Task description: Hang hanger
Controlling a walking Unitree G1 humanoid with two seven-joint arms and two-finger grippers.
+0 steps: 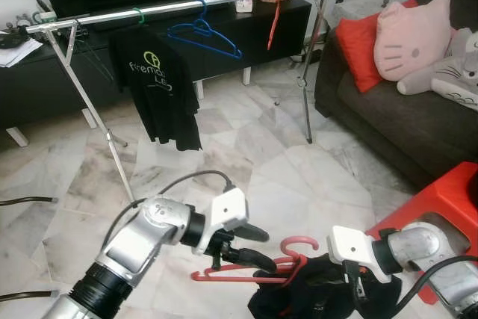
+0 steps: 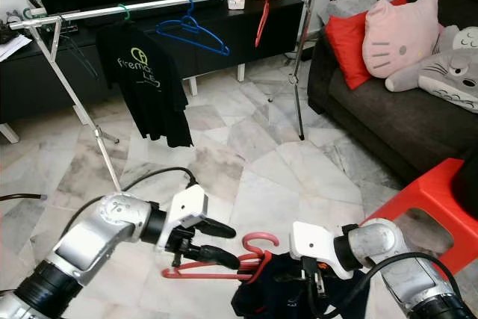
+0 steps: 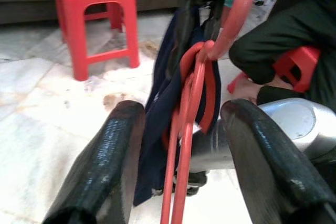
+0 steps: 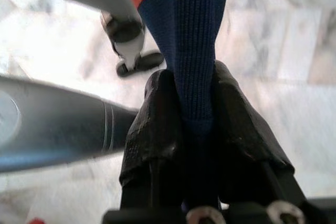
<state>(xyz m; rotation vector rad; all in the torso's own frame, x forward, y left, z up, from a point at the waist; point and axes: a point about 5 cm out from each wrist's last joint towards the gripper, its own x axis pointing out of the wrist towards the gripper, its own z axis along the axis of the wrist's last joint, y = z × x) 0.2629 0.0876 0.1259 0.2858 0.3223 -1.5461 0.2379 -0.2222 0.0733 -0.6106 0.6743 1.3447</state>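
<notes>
Two grippers work low over the floor: our right gripper [image 4: 197, 124] pinches the dark blue shirt [image 1: 314, 293], our left gripper [image 1: 250, 248] gapes around its red plastic hanger [image 1: 246, 273], so next we lift both to the silver metal rail [image 1: 187, 5].

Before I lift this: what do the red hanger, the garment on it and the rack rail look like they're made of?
Red hanger: likely plastic, smooth and glossy, moulded hook, between the left tool's open fingers.
Dark garment: ribbed knit fabric, navy with an orange patch, pinched in the right tool.
Rack rail: metal tube by its shiny silver finish.
</notes>
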